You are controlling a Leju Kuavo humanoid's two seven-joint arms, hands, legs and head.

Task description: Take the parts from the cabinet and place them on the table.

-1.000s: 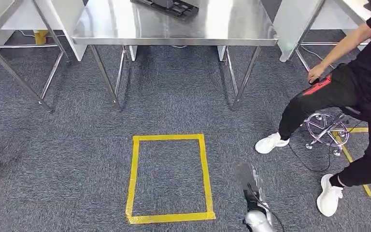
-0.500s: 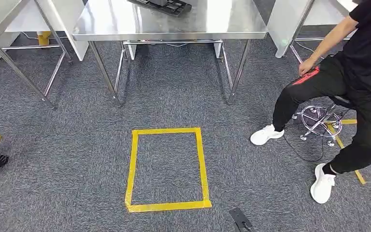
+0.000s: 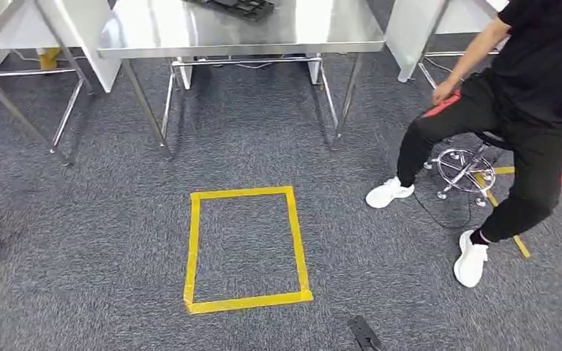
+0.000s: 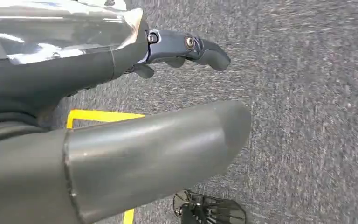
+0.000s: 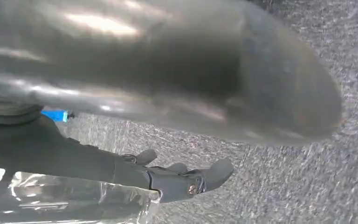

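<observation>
The carpet (image 3: 117,241) took up most of the head view, and all of it had slid up and to the left against a second earlier. That shift was the camera's, not the things'. We judged the robot was walking or turning between stations, not handling anything.

We counted three steel tables: the table (image 3: 241,33) straight ahead, a second table (image 3: 0,80) cut off at the left and a third cut off at the right. One person (image 3: 527,95) sat to the right on one stool (image 3: 462,164), wearing two white shoes. One yellow tape square (image 3: 241,245) lay on the floor just before the nearer table.

The left hand (image 4: 74,74) hung over the carpet. Its fingers (image 4: 205,49) stood apart from the thumb, with bare floor in the gap. The right hand (image 5: 135,175) did likewise, its fingers (image 5: 214,172) nearly straight and around nothing. We could not tell what the glossy clear film beside each hand was.

One black ridged tray (image 3: 227,6) lay at the table's far edge. We could not tell whether it was a part.
</observation>
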